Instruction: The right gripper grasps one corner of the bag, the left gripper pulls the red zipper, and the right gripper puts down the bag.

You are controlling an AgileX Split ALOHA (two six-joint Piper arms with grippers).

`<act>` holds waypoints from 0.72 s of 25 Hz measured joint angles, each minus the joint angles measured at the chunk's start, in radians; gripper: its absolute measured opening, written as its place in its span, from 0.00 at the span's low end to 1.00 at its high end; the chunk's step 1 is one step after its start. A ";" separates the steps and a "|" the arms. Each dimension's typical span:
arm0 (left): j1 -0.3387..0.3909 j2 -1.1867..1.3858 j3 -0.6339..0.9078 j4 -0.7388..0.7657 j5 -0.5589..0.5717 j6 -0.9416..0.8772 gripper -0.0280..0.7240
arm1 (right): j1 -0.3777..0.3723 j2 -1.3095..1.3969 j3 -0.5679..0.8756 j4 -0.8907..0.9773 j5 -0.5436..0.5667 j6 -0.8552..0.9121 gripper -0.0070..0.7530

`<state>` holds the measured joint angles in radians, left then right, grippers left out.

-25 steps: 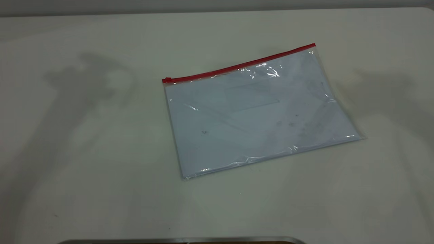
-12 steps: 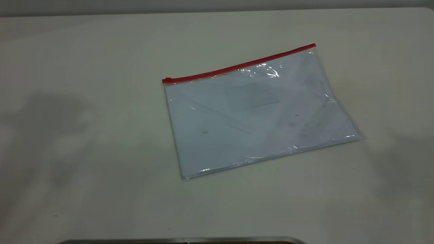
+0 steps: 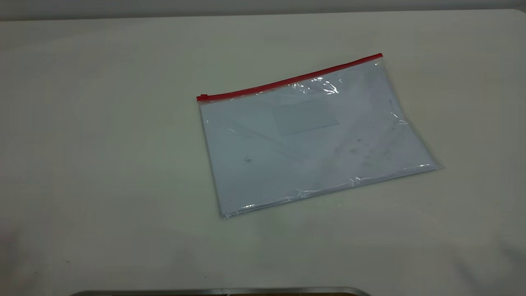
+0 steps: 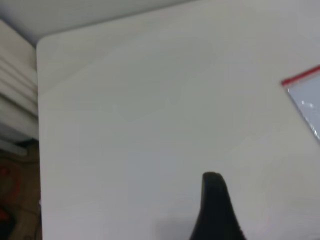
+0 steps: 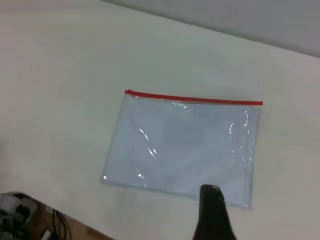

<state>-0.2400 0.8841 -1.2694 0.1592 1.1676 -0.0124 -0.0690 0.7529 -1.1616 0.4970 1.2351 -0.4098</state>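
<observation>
Table: pale, matte surface filling the exterior view; its rounded corner and edge show in the exterior and left wrist views.

Bag: flat on the table, clear plastic over white paper, with crinkled glare patches. It lies untouched, well apart from both grippers. In the right wrist view the whole bag lies ahead of the right gripper, whose one visible dark tip overlaps the bag's near edge in the picture from well above it. In the left wrist view only one corner of the bag enters at the frame edge, far off to the side of the left gripper.

Red zipper: runs along the bag's long edge farthest from the right gripper; a small slider tab sits at its end nearest the left arm's side.

Grippers: neither appears in the exterior view. Each wrist view shows a single blurred black tapering tip, cut off by the frame edge, so whether either is spread or closed cannot be told. Neither grasps anything.

Floor clutter beyond the table edge is too blurred to identify.
</observation>
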 joint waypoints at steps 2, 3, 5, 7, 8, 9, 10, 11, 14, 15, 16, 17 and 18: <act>0.000 -0.081 0.074 0.000 0.000 -0.003 0.82 | 0.000 -0.071 0.054 0.000 0.000 0.010 0.76; 0.000 -0.132 0.119 -0.001 0.000 -0.005 0.82 | 0.000 -0.110 0.087 0.000 0.000 0.016 0.76; 0.000 -0.211 0.185 -0.001 0.000 -0.013 0.82 | 0.000 -0.187 0.152 -0.004 0.000 0.022 0.76; 0.000 -0.285 0.263 -0.001 0.000 -0.016 0.82 | 0.000 -0.274 0.226 -0.011 0.000 0.023 0.76; 0.000 -0.321 0.301 -0.001 0.000 -0.016 0.82 | 0.000 -0.310 0.256 -0.017 0.000 0.024 0.76; 0.000 -0.356 0.331 -0.001 0.000 -0.016 0.82 | 0.000 -0.353 0.291 -0.027 0.000 0.024 0.76; 0.000 -0.383 0.366 -0.001 0.000 -0.016 0.82 | 0.000 -0.394 0.321 -0.042 0.000 0.024 0.76; 0.000 -0.416 0.398 -0.001 0.000 -0.016 0.82 | 0.000 -0.432 0.350 -0.061 -0.001 0.024 0.76; 0.000 -0.473 0.478 -0.001 0.000 -0.016 0.82 | 0.000 -0.524 0.418 -0.126 -0.001 0.024 0.76; 0.000 -0.488 0.501 -0.005 0.000 -0.016 0.82 | 0.000 -0.548 0.440 -0.147 -0.001 0.024 0.76; 0.000 -0.497 0.518 -0.014 0.000 -0.016 0.82 | 0.000 -0.575 0.459 -0.167 -0.002 0.024 0.76; 0.000 -0.504 0.536 -0.025 0.000 -0.016 0.82 | 0.000 -0.599 0.481 -0.181 -0.002 0.027 0.76; 0.000 -0.509 0.551 -0.042 0.000 -0.014 0.82 | 0.000 -0.622 0.503 -0.193 -0.003 0.029 0.76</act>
<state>-0.2400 0.3750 -0.7179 0.1169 1.1676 -0.0262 -0.0690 0.1306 -0.6582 0.3044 1.2318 -0.3806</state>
